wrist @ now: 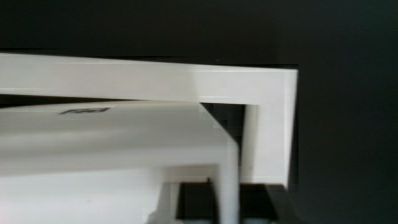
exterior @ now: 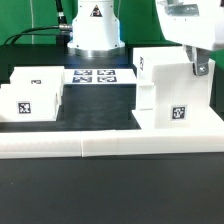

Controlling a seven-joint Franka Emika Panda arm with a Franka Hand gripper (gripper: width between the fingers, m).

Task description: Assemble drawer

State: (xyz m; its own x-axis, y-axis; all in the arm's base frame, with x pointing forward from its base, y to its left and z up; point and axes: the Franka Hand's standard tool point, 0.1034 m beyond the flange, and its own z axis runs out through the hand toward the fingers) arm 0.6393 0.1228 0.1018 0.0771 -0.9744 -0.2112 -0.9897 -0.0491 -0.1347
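The drawer housing (exterior: 165, 100) is held by the gripper toward the exterior view's right, with its tagged face (exterior: 180, 113) turned to the camera and its lower front edge set just behind the long border rail (exterior: 110, 147). Its top is seen as a flat white surface, and a lower step is shown on the side toward the exterior view's left.

The gripper (exterior: 199, 68) is placed from above at the housing's upper edge, at the end toward the exterior view's right, so the housing is found directly beneath and around the fingertips, not off to one side. In the wrist view a white edge of the housing (wrist: 143, 75) is seen very close, crossed by a thin upright strip. The fingers are nearly closed, pressed onto a wall of the housing.

The tray (exterior: 30, 95) is set well apart toward the exterior view's left, also just behind the rail, and the marker board (exterior: 100, 77) lies flat further back between the two. It is judged that any joining move would have to be made along the rail, from the housing toward the tray or the reverse
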